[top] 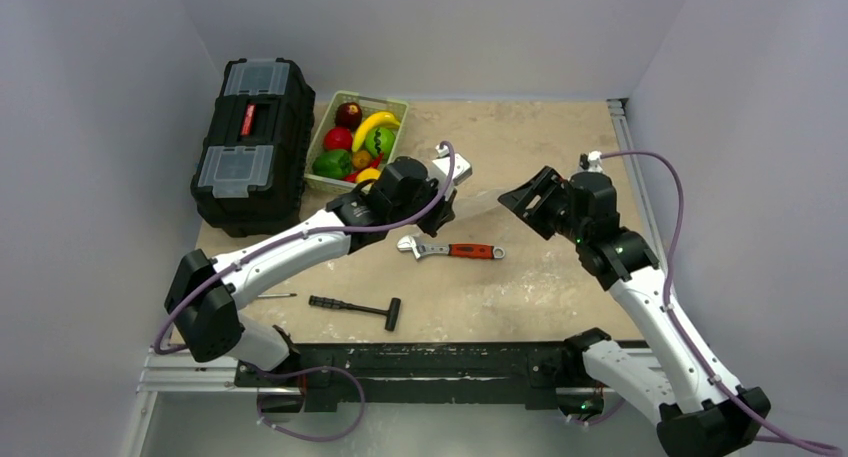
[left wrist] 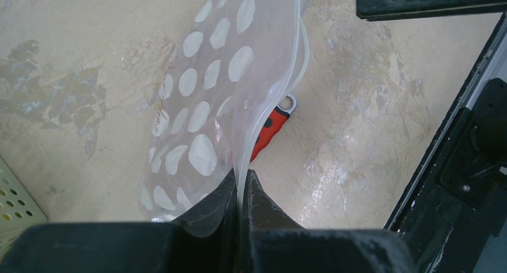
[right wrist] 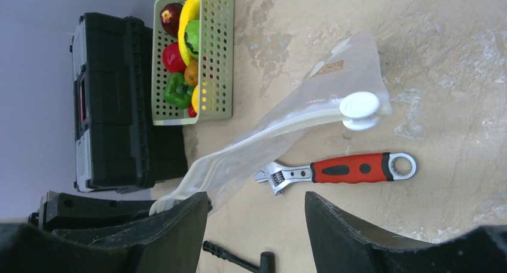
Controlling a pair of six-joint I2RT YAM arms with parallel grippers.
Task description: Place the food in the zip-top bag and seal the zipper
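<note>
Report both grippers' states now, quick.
Left gripper: shut on the zip-top bag.
Right gripper: open, jaws wide apart, gripping nothing.

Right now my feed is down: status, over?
Left gripper shut on zip-top bag, held up. Right gripper open beside it. Food in basket. Wrench below bag.

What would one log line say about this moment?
left pincer: shut on zip-top bag | right pincer: open, empty | food: in basket | bag: holds no food
</note>
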